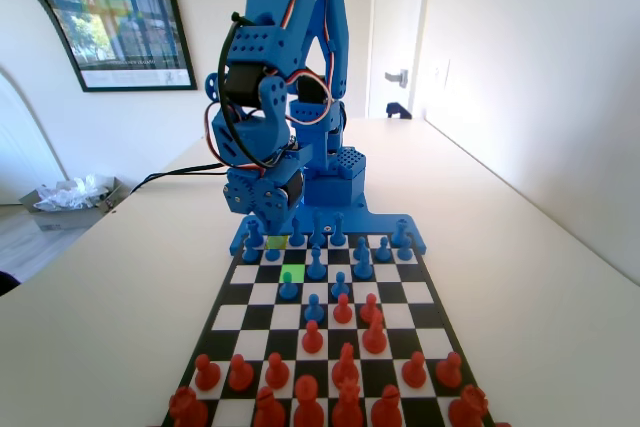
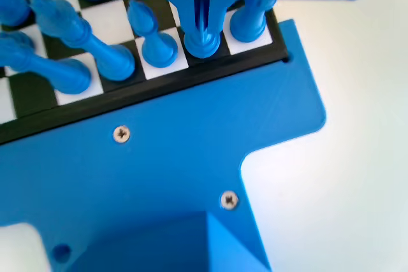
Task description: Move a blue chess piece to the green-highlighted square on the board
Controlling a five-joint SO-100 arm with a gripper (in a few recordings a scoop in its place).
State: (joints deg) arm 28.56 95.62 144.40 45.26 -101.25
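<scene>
The end effector (image 2: 203,27) is low over the board's (image 1: 430,312) back row nearest the arm, its jaws closed around a blue piece (image 2: 203,41) standing there (in the wrist view). The green square (image 1: 292,273) lies two rows forward, with a pawn (image 1: 288,287) just in front of it.

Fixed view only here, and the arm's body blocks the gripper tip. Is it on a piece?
Observer: Wrist view: the gripper has one jaw on either side of a blue piece, second from the board corner.
Operator: Lifted?
Observer: No, its base sits on its square in the edge row.
Operator: Neighbours clear?
Observer: The corner piece stands just right of the jaws; I can't tell if they touch.
</scene>
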